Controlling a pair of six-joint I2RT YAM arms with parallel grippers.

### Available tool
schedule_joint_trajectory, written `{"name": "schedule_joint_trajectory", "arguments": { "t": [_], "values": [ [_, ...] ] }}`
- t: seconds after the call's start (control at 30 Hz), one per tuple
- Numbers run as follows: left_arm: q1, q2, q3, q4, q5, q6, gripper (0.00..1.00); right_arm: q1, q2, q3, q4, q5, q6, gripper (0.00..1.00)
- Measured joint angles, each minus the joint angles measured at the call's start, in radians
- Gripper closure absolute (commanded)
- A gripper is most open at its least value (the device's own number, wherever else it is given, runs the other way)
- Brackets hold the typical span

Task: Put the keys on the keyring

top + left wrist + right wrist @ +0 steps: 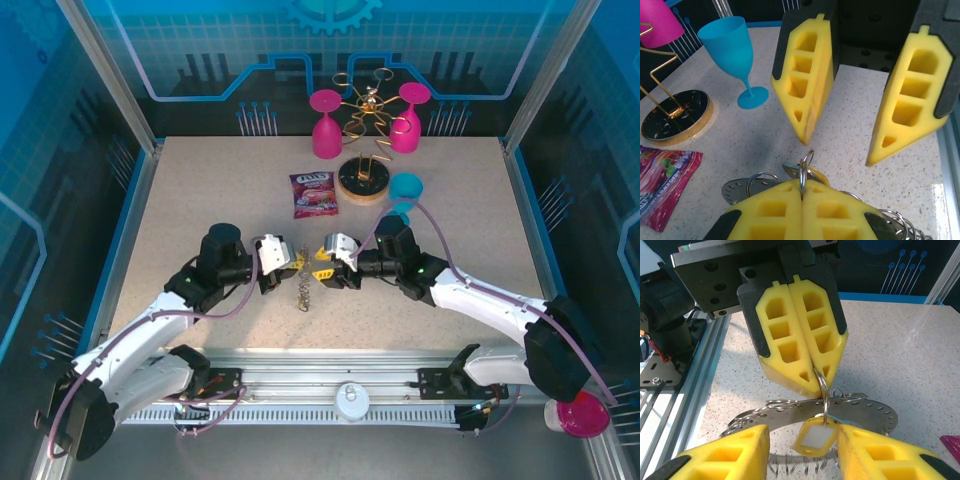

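The keyring (785, 416) (303, 287), a wide flat grey ring with wire loops round its rim, hangs above the speckled table from my left gripper between both arms. My left gripper (801, 187) is shut on a thin wire loop (803, 167) above the keyring's rim; it also appears from the front (817, 382) and from above (290, 263). From that loop (824, 390) hangs one of the keys, with a yellow tag (815, 437) and a white label. My right gripper (801, 440) stands open with its fingers on either side of the tag, touching nothing (839, 150).
A gold wire rack on a round base (362, 184) with two pink goblets (325, 125) stands at the back. A blue goblet (737, 50) and a candy packet (314, 193) are near it. The metal rail (340, 365) runs along the near edge.
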Motion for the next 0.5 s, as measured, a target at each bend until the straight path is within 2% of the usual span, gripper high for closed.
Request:
{"name": "schedule_joint_trajectory", "arguments": {
  "t": [0.27, 0.5],
  "values": [
    [0.000, -0.003, -0.023, 0.043, 0.034, -0.034, 1.00, 0.000, 0.000, 0.000, 0.034, 0.014, 0.016, 0.76],
    [0.000, -0.003, -0.023, 0.067, 0.055, -0.048, 1.00, 0.002, 0.000, 0.000, 0.039, 0.016, 0.009, 0.84]
  ]
}}
